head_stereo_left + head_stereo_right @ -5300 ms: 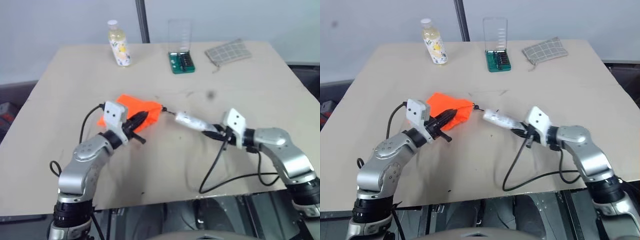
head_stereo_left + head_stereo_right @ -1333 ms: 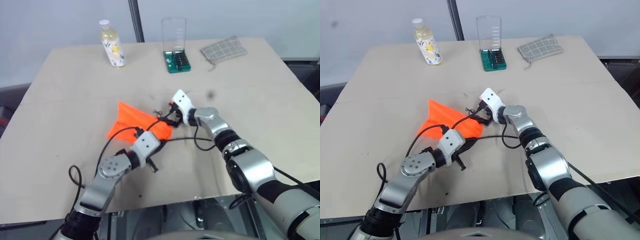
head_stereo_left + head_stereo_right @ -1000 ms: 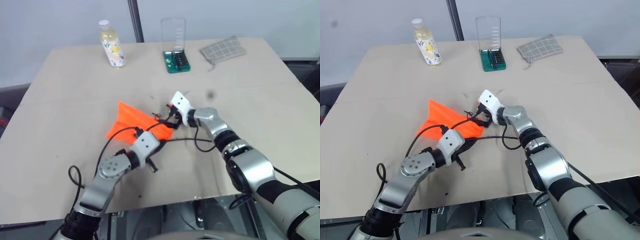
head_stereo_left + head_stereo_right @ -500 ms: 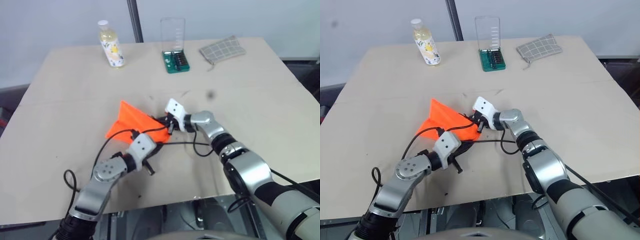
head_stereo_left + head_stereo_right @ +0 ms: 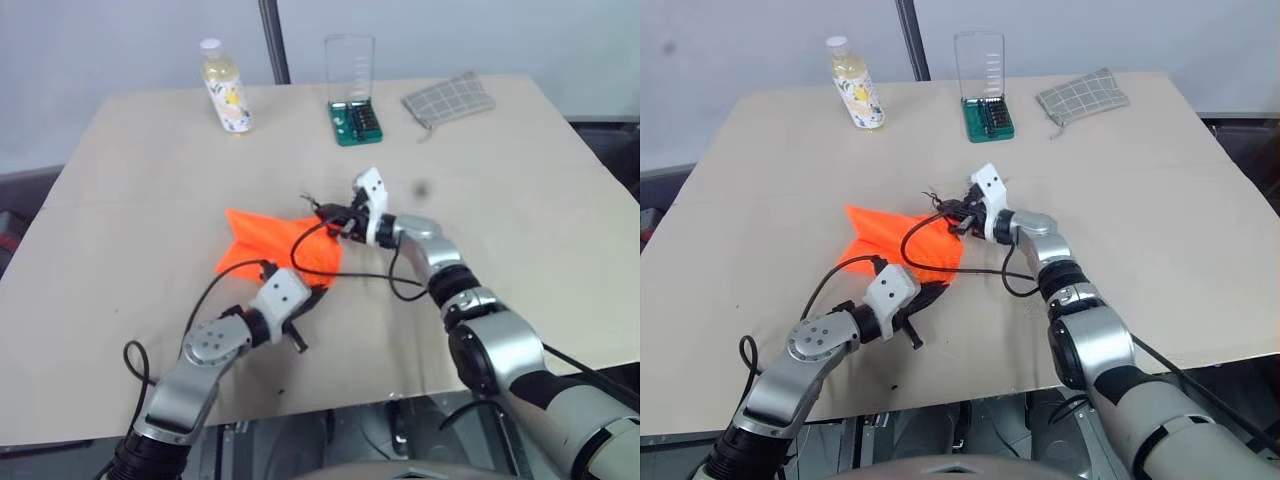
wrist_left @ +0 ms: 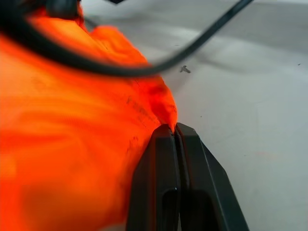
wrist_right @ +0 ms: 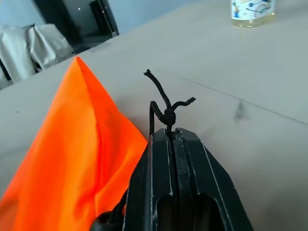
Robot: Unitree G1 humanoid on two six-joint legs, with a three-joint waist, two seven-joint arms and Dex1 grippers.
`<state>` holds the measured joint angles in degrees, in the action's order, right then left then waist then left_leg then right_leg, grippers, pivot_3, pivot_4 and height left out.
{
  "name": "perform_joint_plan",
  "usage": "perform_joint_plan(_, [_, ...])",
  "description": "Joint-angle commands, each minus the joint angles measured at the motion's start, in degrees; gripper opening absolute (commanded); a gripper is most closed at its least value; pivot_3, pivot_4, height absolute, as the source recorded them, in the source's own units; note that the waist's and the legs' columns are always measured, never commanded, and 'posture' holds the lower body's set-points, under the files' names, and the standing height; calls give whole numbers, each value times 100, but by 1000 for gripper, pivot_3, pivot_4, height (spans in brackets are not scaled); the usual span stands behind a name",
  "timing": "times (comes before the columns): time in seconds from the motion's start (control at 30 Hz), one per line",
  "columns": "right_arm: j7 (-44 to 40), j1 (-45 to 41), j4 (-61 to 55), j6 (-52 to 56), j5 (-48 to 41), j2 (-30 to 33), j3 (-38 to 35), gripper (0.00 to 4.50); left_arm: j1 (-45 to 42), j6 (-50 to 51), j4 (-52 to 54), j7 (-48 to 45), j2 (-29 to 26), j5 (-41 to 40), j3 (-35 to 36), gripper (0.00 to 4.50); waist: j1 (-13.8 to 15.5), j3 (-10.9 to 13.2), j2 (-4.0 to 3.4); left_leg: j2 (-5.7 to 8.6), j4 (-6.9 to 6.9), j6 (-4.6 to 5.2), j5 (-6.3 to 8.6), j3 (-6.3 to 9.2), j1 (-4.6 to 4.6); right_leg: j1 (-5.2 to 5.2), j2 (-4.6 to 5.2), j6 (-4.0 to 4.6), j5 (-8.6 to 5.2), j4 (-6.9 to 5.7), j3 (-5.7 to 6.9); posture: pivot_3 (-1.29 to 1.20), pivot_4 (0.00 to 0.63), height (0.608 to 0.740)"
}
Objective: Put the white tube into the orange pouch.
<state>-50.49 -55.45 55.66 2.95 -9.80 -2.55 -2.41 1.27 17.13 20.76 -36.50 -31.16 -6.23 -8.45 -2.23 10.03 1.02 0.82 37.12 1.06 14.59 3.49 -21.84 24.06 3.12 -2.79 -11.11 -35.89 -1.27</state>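
white tube hidden, orange pouch [image 5: 272, 240] near-blurred

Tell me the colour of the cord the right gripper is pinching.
Black cord; clearest in the right wrist view.

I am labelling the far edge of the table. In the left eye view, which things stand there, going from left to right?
Yellowish plastic bottle with a white cap → clear-lidded green case of screwdriver bits → grey checked cloth pouch.

Soft matt orange pouch [image 5: 275, 245] of woven cloth, thin braided dark cord [image 7: 163, 108], smooth matt tabletop [image 5: 520, 180].
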Motion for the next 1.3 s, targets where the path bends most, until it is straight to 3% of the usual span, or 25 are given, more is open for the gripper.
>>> perform_joint_plan(0.03, [169,200,-930,529,-568,129,-400,53,-56,-21,39,-28,-9,-6,43,0,5,0,0,1,0,0,0,1,-1,0,0,0,0,0,1,0,150,740])
perform_joint_plan(0.53, [793,2027,-4771,2812,-2515,344,-802,53,-468,155,-20,-192,127,-766,499,0,12,1,-1,0,1,1,0,-1,-6,3,0,-2,0,1,2,0,150,740])
perform_joint_plan(0.67, [919,2414,-5425,3018,-2860,360,-781,0,-567,204,-69,-278,132,-910,554,1227,6,1,-1,1,2,1,0,-4,-5,3,-2,-2,-1,0,2,0,150,740])
perform_joint_plan(0.87, [1136,2687,-6062,2968,-3077,411,-715,0,-733,201,-109,-299,165,-952,540,4000,1,1,-1,0,3,1,0,-7,-4,3,-4,-3,-1,0,-1,0,150,740])
perform_joint_plan(1.1, [1083,2761,-6050,2382,-2603,624,-351,0,-1272,250,-275,-221,422,-1126,612,4000,20,1,1,2,10,1,0,-9,-4,0,-7,-3,-2,1,0,0,150,740])
perform_joint_plan(1.3, [1049,2744,-6057,2068,-2358,685,-32,0,-2044,709,-182,-69,948,-1824,805,4000,23,1,3,2,13,1,0,-7,-7,-1,-6,-4,-1,2,3,0,150,740])
